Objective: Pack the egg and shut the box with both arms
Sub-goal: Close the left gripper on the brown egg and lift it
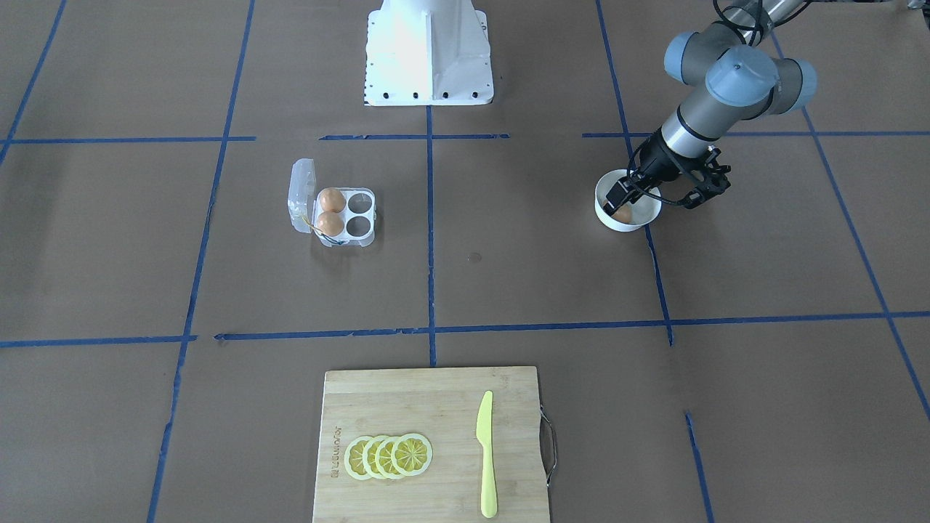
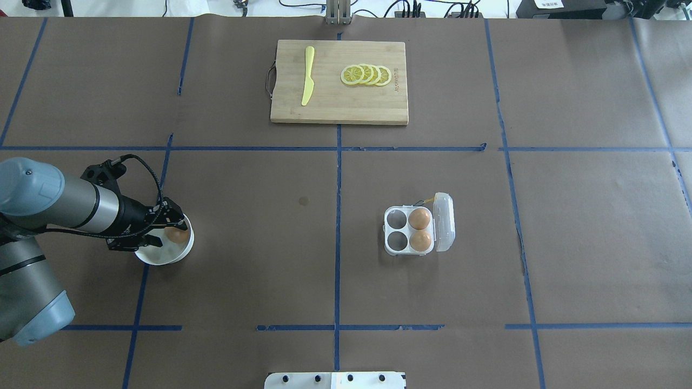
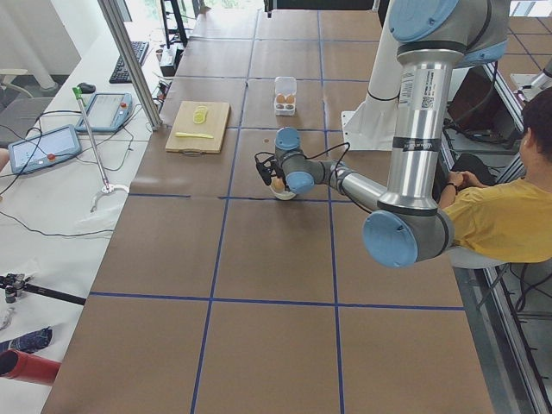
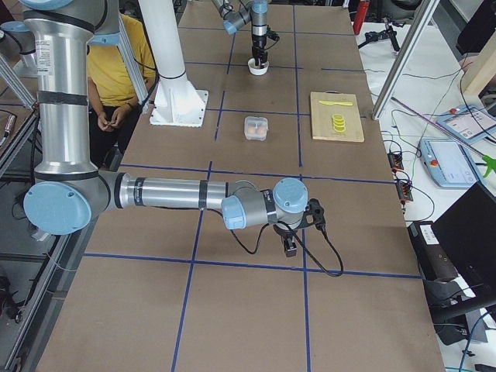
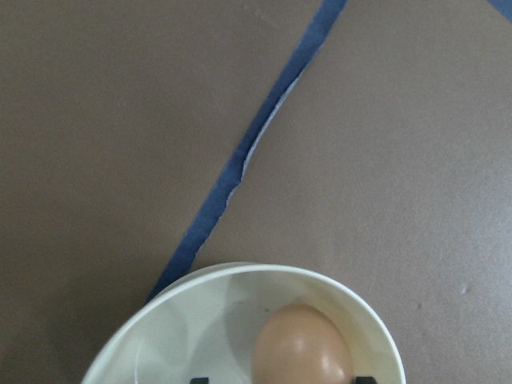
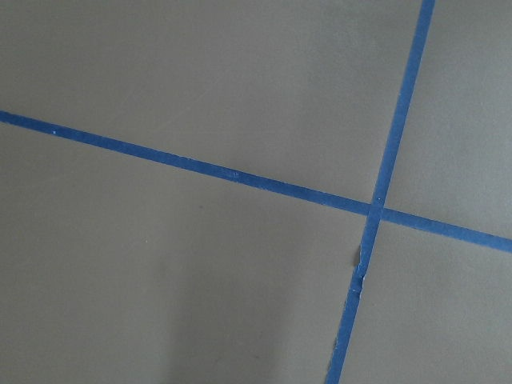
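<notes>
My left gripper (image 2: 171,231) reaches down into a round white bowl (image 2: 162,258) and stands open around one orange-brown egg (image 5: 300,344). In the left wrist view a fingertip shows on each side of the egg, with a gap on the left side. The clear box (image 2: 397,232) sits open right of centre, lid (image 2: 444,221) folded back, with two eggs (image 2: 419,219) in the cells beside the lid and two cells bare. My right gripper (image 4: 290,248) shows only in the exterior right view, low over bare table; I cannot tell whether it is open or shut.
A wooden cutting board (image 2: 335,102) with a yellow knife (image 2: 307,75) and lemon slices (image 2: 366,74) lies at the far side. The white base block (image 1: 429,51) stands at the robot's side. Blue tape lines cross the brown table.
</notes>
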